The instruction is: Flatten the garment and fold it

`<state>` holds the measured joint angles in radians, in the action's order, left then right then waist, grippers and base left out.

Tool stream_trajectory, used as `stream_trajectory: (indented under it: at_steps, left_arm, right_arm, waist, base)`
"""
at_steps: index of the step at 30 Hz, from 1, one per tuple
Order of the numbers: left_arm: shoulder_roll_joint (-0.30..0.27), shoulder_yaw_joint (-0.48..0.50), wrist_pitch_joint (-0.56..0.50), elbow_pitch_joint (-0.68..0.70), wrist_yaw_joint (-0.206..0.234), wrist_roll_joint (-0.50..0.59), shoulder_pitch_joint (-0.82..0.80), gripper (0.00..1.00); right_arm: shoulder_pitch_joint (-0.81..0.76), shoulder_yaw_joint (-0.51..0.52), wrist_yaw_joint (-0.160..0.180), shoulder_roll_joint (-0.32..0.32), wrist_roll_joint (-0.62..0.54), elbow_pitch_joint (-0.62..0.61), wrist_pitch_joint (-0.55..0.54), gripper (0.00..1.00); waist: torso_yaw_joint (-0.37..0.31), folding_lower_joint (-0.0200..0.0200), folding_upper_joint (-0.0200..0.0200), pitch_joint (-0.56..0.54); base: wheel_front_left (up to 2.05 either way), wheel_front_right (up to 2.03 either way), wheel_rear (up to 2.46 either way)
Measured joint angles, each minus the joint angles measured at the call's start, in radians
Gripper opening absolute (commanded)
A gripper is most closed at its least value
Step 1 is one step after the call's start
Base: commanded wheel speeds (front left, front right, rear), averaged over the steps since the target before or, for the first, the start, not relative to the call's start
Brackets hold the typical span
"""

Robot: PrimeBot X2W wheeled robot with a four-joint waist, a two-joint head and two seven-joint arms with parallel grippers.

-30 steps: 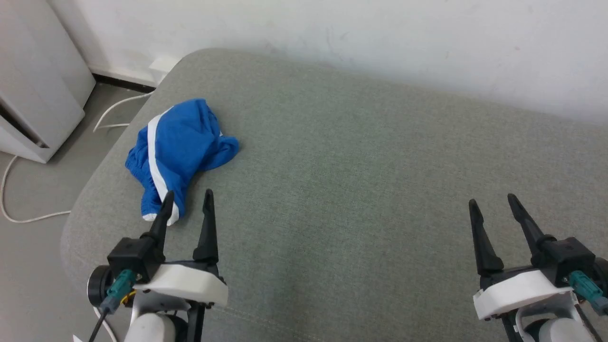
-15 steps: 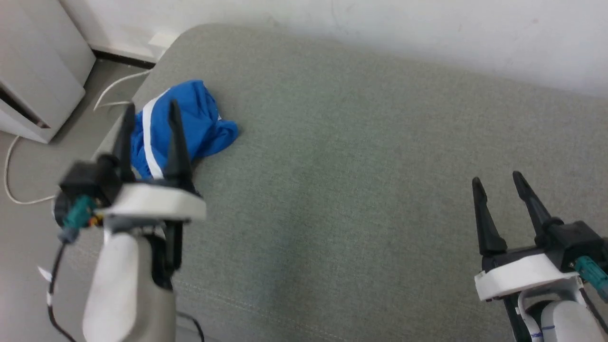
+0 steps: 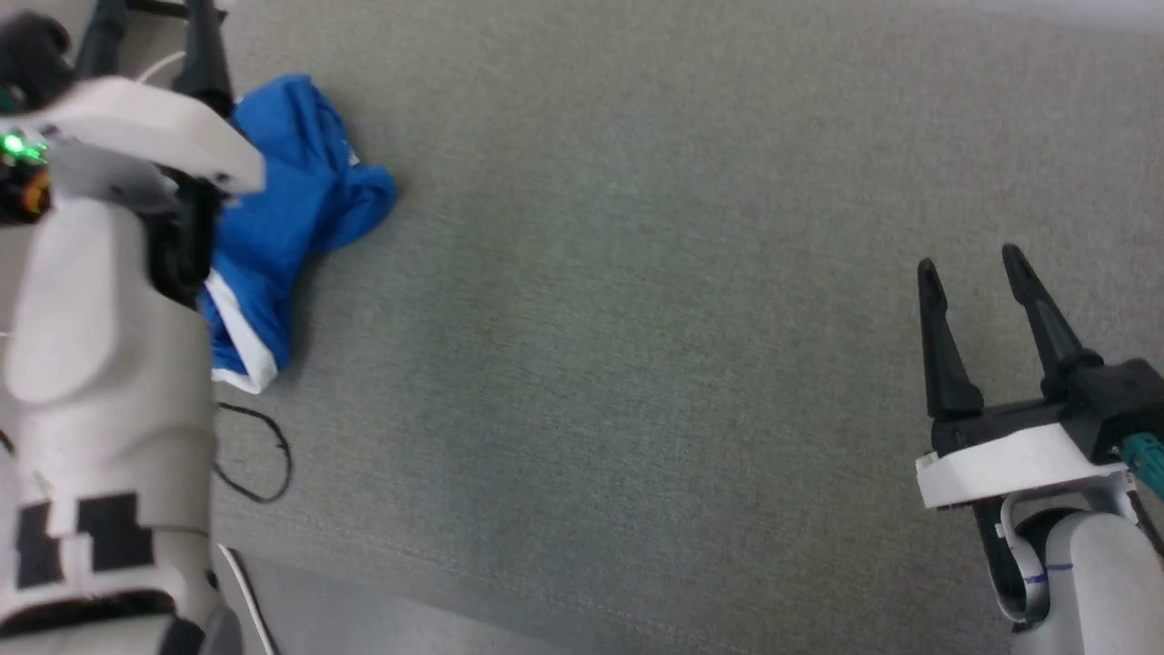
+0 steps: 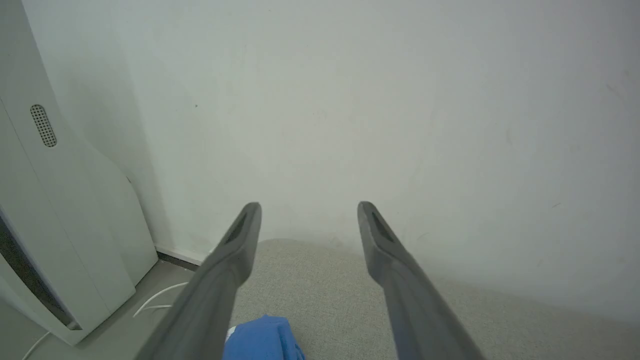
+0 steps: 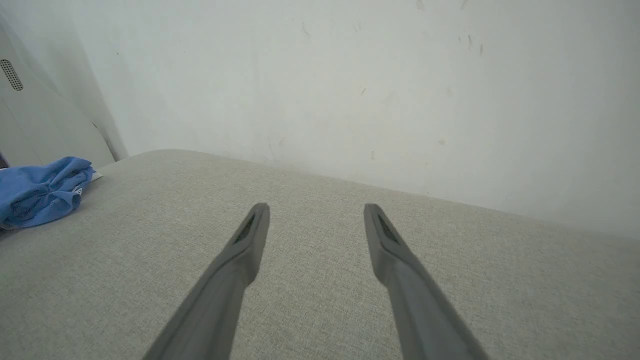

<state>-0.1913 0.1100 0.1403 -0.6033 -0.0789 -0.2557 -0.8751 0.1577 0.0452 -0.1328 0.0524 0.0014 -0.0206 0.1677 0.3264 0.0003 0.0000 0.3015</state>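
Crumpled blue garment (image 3: 291,200), left hand (image 4: 308,209) spread nearby

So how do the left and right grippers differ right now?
Left gripper hangs over the garment at the left end of the cushion; right gripper sits far across the cushion from it. Left arm looms nearer the head camera, the right lower. Both are open and empty.
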Motion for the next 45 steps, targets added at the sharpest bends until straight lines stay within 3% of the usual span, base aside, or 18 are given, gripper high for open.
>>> stream_trajectory:
  at_steps: [4,13,18,23,24,25,26,31,35,45]
  left_arm:
    - [-0.067,0.002,-0.103,-0.166,-0.015,-0.020,-0.109,1.00]
    - [-0.147,-0.010,-0.380,-0.457,-0.038,-0.120,-0.229,1.00]
    - [-0.171,-0.018,-0.514,-0.561,-0.045,-0.181,-0.256,1.00]
    - [-0.212,-0.046,-0.646,-0.567,-0.045,-0.225,-0.292,1.00]
    - [-0.220,-0.046,-0.669,-0.567,-0.045,-0.235,-0.296,0.87]
    - [-0.227,-0.046,-0.691,-0.567,-0.045,-0.247,-0.300,0.38]
    - [-0.233,-0.048,-0.701,-0.563,-0.045,-0.253,-0.301,0.00]
    - [-0.249,-0.058,-0.697,-0.556,-0.045,-0.257,-0.295,0.00]
    - [-0.251,-0.085,-0.615,-0.546,-0.044,-0.241,-0.269,0.00]
    - [-0.246,-0.120,-0.185,-0.455,-0.003,-0.167,-0.247,0.00]
  right_arm:
    - [0.030,0.003,0.000,0.000,-0.008,-0.001,0.001,1.00]
    - [0.080,-0.004,0.000,-0.002,-0.023,-0.008,0.012,1.00]
    - [0.102,-0.012,0.000,-0.002,-0.029,-0.014,0.019,1.00]
    - [0.114,-0.019,0.000,-0.002,-0.030,-0.018,0.019,1.00]
    - [0.115,-0.021,0.000,-0.002,-0.030,-0.020,0.019,1.00]
    - [0.116,-0.022,0.000,-0.002,-0.030,-0.021,0.019,1.00]
    - [0.119,-0.023,0.000,-0.003,-0.030,-0.021,0.019,1.00]
    - [0.125,-0.029,0.000,-0.002,-0.027,-0.007,0.028,1.00]
    - [0.125,-0.030,0.000,-0.002,-0.012,0.024,0.042,1.00]
    - [0.099,-0.021,0.000,-0.002,0.059,0.099,0.077,1.00]
  waist:
    - [-0.019,0.0000,0.0000,0.057]
    - [-0.057,-0.0001,0.0000,0.186]
    - [-0.074,-0.0002,0.0000,0.249]
    - [-0.092,-0.0005,0.0000,0.292]
    - [-0.096,-0.0005,0.0000,0.296]
    - [-0.101,-0.0005,0.0000,0.299]
    - [-0.105,-0.0006,0.0000,0.301]
    - [-0.115,-0.0004,0.0000,0.292]
    - [-0.121,-0.0003,0.0000,0.263]
    - [-0.130,-0.0003,0.0000,0.129]
  base:
    - [0.00,0.00,0.00]
    - [0.00,0.00,0.00]
    - [0.00,0.00,0.00]
    - [0.00,0.00,0.00]
    - [0.00,0.00,0.00]
    - [0.00,0.00,0.00]
    - [0.00,0.00,0.00]
    - [0.00,0.00,0.00]
    - [0.00,0.00,0.00]
    - [0.00,0.00,0.00]
